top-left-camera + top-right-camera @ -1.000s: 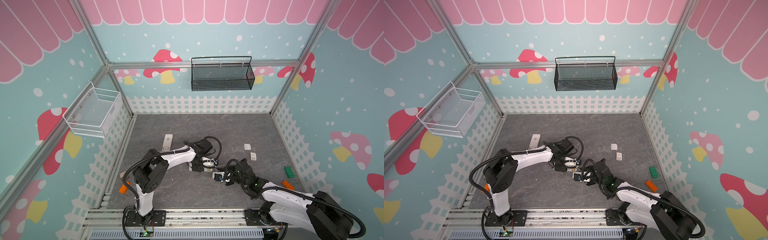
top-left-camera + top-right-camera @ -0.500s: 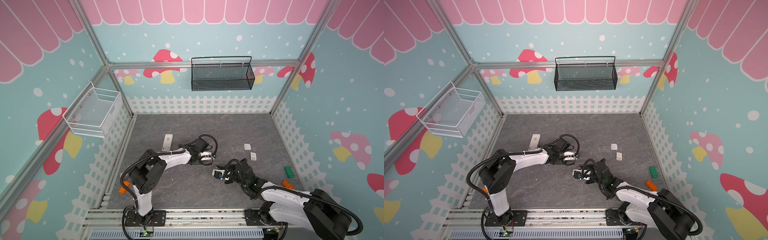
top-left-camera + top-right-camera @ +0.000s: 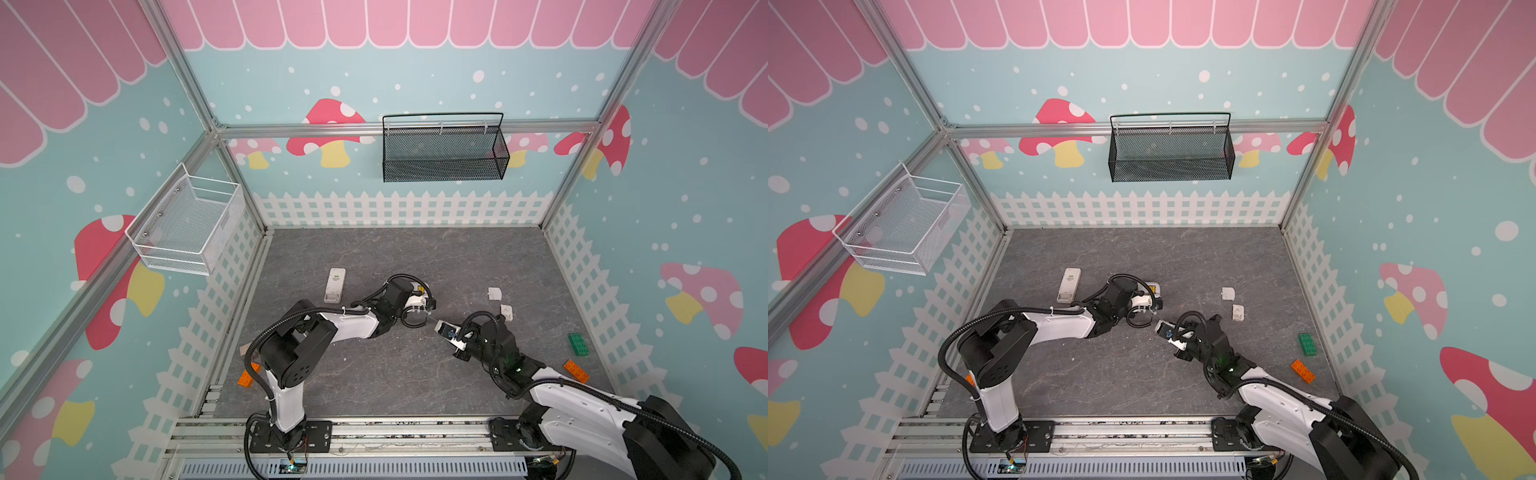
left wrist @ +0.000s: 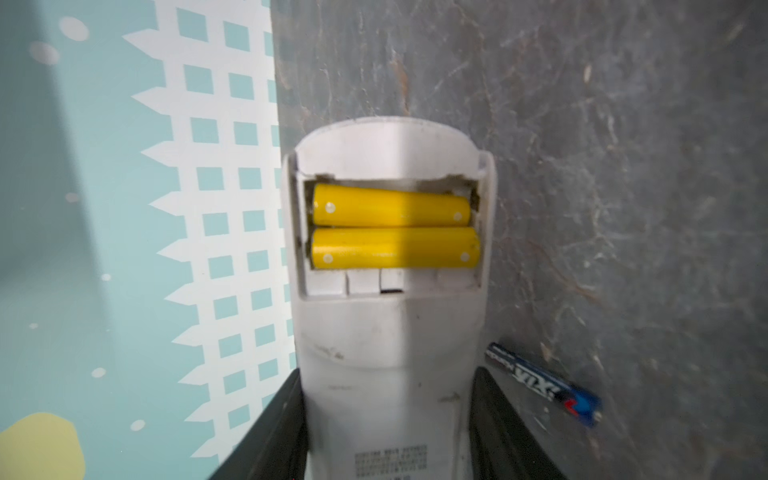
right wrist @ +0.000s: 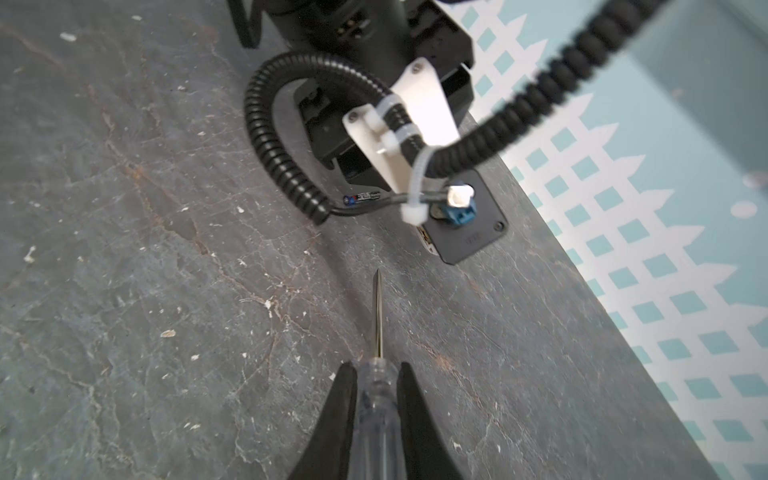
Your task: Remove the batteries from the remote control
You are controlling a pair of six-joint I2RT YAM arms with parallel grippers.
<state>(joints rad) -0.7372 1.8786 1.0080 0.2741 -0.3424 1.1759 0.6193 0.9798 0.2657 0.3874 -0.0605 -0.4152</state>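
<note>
Left wrist | left pincer (image 4: pixel 388 384) clamps remote (image 4: pixel 390 332); right wrist | right pincer (image 5: pixel 377 376), raised, clamps screwdriver (image 5: pixel 376 419)

Two yellow batteries (image 4: pixel 392 228) side by side in opened white remote (image 4: pixel 390 353), mid-frame; black battery (image 4: pixel 544 384) flat on desk (image 4: pixel 623 166) alongside.

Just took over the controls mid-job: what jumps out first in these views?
Two yellow batteries sit side by side in the open compartment of the white remote, which the left pincer grips. A black-and-blue battery lies loose on the grey floor beside it. The right pincer is shut on a clear-handled screwdriver.
</note>
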